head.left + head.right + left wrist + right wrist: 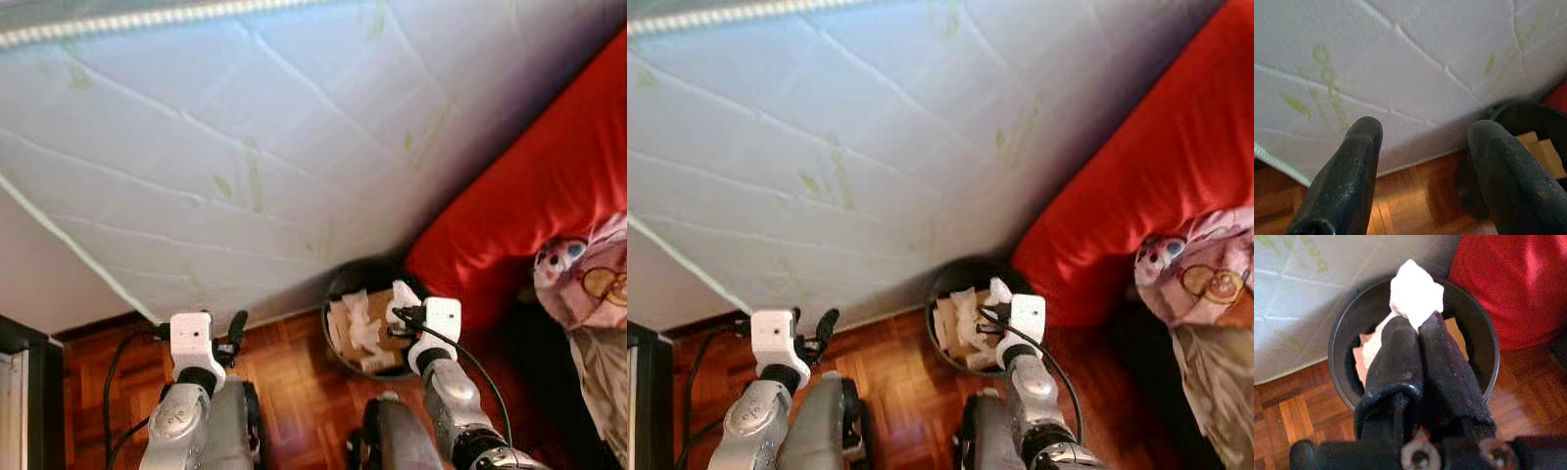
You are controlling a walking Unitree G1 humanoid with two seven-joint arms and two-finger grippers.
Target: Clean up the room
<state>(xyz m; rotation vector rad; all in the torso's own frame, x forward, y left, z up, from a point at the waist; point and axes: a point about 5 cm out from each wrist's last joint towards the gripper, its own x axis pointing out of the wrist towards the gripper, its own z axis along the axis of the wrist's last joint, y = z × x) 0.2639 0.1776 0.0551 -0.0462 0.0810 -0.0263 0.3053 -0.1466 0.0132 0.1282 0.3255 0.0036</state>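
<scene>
Right tool [1418, 328] is over the black bin [1342, 328], fingers pressed together and pinching a crumpled white tissue [1415, 291] at their tips; the tissue hangs above the bin's mouth, inside the rim line, not yet let go. Bin stands on the parquet floor [294, 392], tucked against the edge of the white mattress [245, 147] and just beside the red cushion [549, 176]. Inside the bin: more crumpled white paper and flat tan card pieces [358, 328], so some rubbish is already in. Left tool [1422, 161] is held low beside the mattress edge, fingers spread apart, nothing between them. A patterned pink cloth [588, 274] lies on the red cushion, to the right. Judgement on progress: this piece is at the drop stage, release is all that remains for it. Visible floor shows no other loose litter. Whether the cloth counts as clutter, or what lies elsewhere in the room, cannot be told from here.
</scene>
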